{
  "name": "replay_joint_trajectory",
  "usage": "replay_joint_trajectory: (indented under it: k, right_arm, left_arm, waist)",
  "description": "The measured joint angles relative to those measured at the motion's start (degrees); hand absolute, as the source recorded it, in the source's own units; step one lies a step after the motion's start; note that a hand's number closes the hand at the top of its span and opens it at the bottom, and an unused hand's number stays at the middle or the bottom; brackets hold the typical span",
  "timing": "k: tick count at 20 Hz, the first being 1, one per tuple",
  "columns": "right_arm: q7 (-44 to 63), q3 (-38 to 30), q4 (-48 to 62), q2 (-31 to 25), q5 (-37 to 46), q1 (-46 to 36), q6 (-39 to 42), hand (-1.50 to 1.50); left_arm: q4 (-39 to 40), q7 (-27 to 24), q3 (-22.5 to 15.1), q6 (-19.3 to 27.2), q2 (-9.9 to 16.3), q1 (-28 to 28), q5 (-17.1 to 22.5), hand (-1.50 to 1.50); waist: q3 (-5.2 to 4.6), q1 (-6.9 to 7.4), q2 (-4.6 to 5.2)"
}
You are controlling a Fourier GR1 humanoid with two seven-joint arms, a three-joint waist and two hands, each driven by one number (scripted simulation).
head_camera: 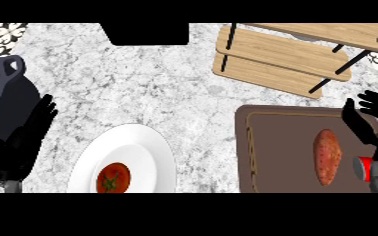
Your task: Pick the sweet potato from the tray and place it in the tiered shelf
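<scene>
Orange-brown oblong sweet potato (327,157) lies lengthwise on the dark brown rectangular tray (277,150), right side of the marble counter (162,80). My right hand (359,120) sits at the tray's right edge, just beside the potato, fingers straight, nothing held. Light wooden tiered shelf w/ black struts (284,60) is beyond the tray, top right. My left hand (29,130) rests open at left edge. White round plate (148,150) w/ red tomato (112,177) at bottom centre-left.
</scene>
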Motion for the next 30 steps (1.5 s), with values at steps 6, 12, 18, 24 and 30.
replay_joint_trajectory:
  k: [6,12,18,24,30]
  right_arm:
    - [13.7,10.1,-4.2,6.8,19.3,1.4,-13.7,-1.50]
    - [29.8,11.3,-3.9,4.9,35.3,4.5,-8.9,-1.50]
    - [46.3,13.3,-7.4,1.6,42.4,4.0,7.7,-1.50]
    - [56.3,18.1,-11.7,0.0,41.9,2.2,26.7,-1.50]
    - [61.1,19.1,-15.9,-1.6,39.5,-0.7,39.8,-1.50]
  left_arm:
    - [1.9,3.1,0.2,0.4,-1.2,-1.6,0.8,0.00]
    - [1.7,3.7,0.6,0.2,-1.1,-1.0,1.0,0.00]
    - [1.6,3.9,0.9,-0.5,-0.8,-1.0,1.3,0.00]
    - [1.7,4.3,0.8,-0.9,-1.0,-1.6,1.4,0.00]
    - [1.8,4.8,0.8,-0.8,-1.4,-1.9,1.1,0.00]
  waist:
    - [0.11,0.38,-0.34]
    - [-0.21,0.38,-0.54]
    - [-0.30,0.78,-0.64]
    - [-0.17,1.28,-0.60]
    - [0.13,1.21,-0.54]
